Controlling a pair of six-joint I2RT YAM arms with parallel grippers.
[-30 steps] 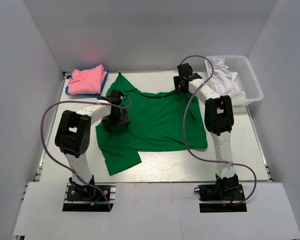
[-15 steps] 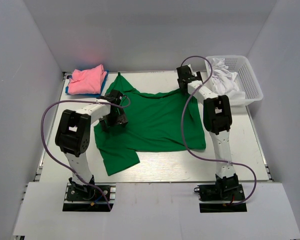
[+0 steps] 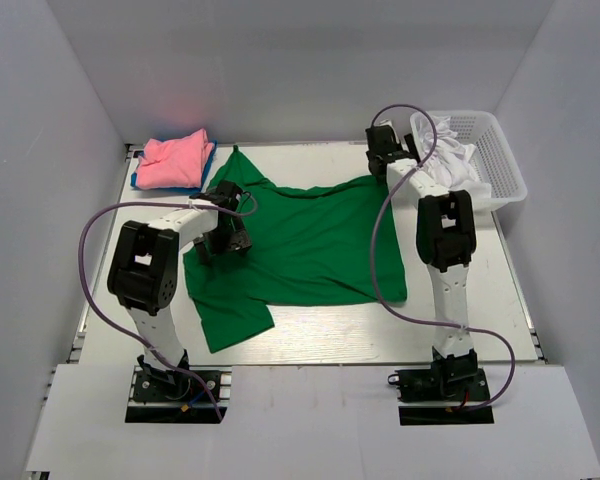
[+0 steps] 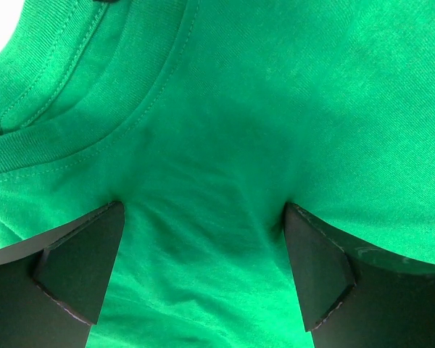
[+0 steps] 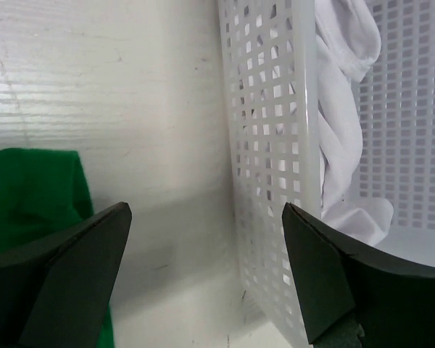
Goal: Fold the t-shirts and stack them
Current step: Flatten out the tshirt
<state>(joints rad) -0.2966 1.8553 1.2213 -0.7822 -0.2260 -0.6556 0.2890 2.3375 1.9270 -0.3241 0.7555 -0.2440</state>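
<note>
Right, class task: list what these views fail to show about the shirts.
- Top view: blue shirt mostly hidden under pink shirt.
- Top view: green shirt partly hidden under left arm.
- Right wrist: white shirt cut by top edge, partly behind basket wall.

The blue shirt point(image 3: 148, 186) lies mostly hidden under the pink shirt point(image 3: 175, 158); only its edge shows.

My two arms point(image 3: 175, 216) are white with black joints point(image 3: 142, 272), looping lilac cables point(image 3: 81, 260) and matte black wedge fingers point(image 4: 76, 268).
</note>
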